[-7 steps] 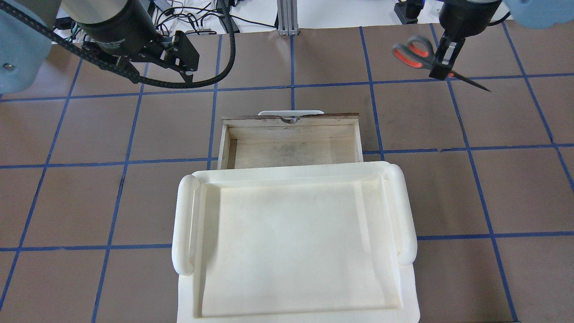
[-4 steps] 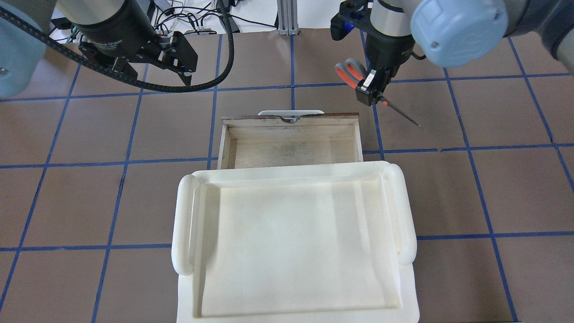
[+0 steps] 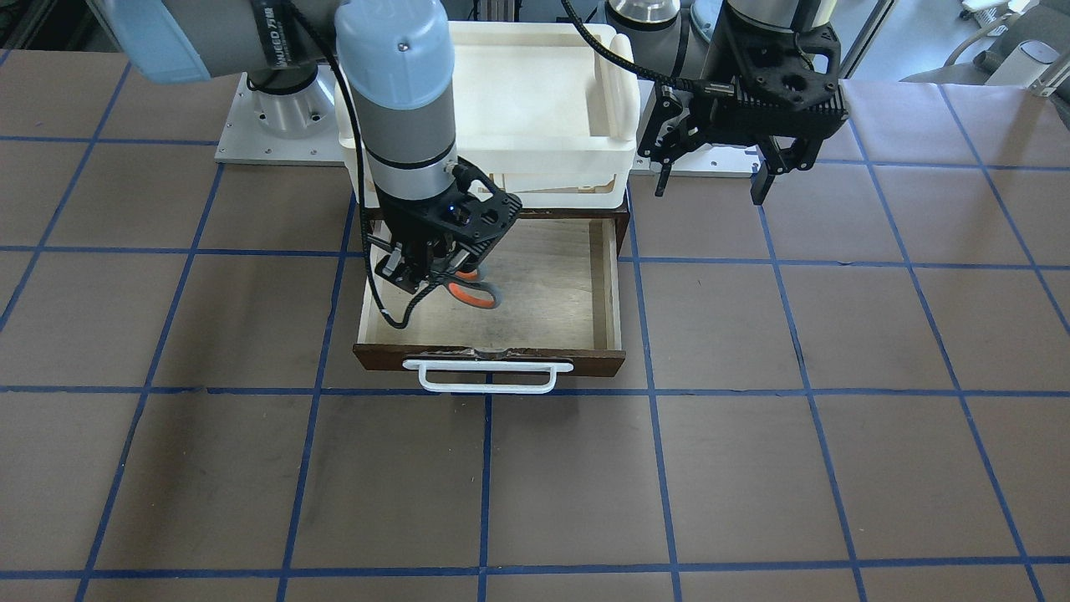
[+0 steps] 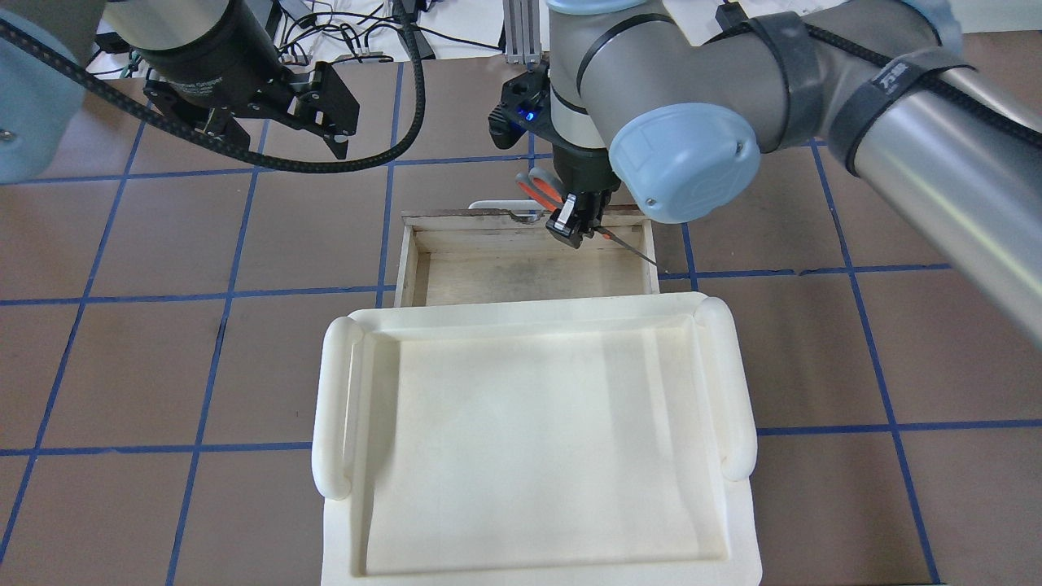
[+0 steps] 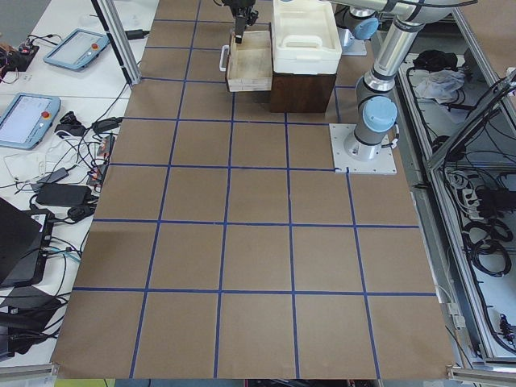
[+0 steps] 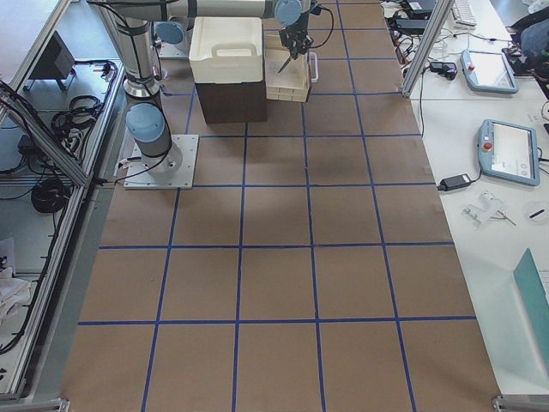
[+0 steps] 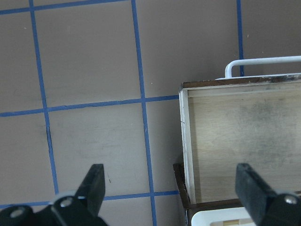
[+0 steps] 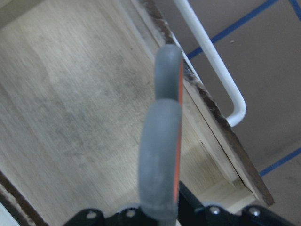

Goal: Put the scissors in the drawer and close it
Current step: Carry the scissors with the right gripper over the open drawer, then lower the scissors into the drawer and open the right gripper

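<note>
The drawer point(image 4: 505, 281) stands pulled open, a pale plywood box with a dark brown front and a white bar handle point(image 3: 487, 376). Its floor is bare. My right gripper point(image 4: 574, 224) is shut on the scissors point(image 4: 531, 185) and holds them over the drawer's right front part; in the front-facing view the gripper point(image 3: 415, 272) has the grey and orange loops point(image 3: 472, 293) hanging over the drawer floor point(image 3: 560, 284). The right wrist view shows the loops point(image 8: 160, 155) edge-on above the wood. My left gripper point(image 4: 281, 130) is open and empty, left of and beyond the drawer.
A white plastic tray point(image 4: 529, 456) sits on top of the dark cabinet that holds the drawer, on the robot's side. Brown table with a blue tape grid point(image 4: 814, 342) lies all around. Cables lie beyond the far table edge.
My right arm has swept left with the scissors, from the far right of the table to above the open drawer. My left gripper has stayed about where it was.
</note>
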You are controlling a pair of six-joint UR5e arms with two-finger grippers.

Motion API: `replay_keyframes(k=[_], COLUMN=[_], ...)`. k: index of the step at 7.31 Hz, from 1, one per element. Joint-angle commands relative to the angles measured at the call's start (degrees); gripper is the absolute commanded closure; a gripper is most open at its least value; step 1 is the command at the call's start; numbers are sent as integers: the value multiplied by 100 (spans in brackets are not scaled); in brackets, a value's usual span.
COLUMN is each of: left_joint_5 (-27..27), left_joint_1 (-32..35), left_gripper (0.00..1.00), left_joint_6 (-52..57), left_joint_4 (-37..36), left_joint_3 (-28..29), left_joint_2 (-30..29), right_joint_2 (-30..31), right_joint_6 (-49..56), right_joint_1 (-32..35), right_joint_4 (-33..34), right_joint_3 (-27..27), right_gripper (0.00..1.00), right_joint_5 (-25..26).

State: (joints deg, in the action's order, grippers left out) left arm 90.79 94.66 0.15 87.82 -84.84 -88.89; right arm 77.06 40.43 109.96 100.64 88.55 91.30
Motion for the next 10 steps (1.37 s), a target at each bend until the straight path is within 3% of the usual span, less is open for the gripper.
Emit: replay_keyframes(k=[1,7,8,9,10], left_joint_5=[9,9,9,9,9], left_joint_1=[0,0,0,0,0], left_gripper=[0,0,0,0,0], left_joint_6=[11,2,2,2,2], left_joint_4=[-2,-2,-11,-2,-11], left_joint_3=[-7,-15,-15,-15,-15], left_joint_2=[12,-5,-14,-14,-14], right_joint_2=[-182,-789,-789,-763,-754], right_joint_6=[799,712,703,703,694], right_joint_1=[428,509,509,509,509], right_joint_4=[87,580,615,615,676], right_joint_3=[13,13,13,13,5], right_gripper=[100,100,88,57,11], right_joint_5=[299,266,275,283,283])
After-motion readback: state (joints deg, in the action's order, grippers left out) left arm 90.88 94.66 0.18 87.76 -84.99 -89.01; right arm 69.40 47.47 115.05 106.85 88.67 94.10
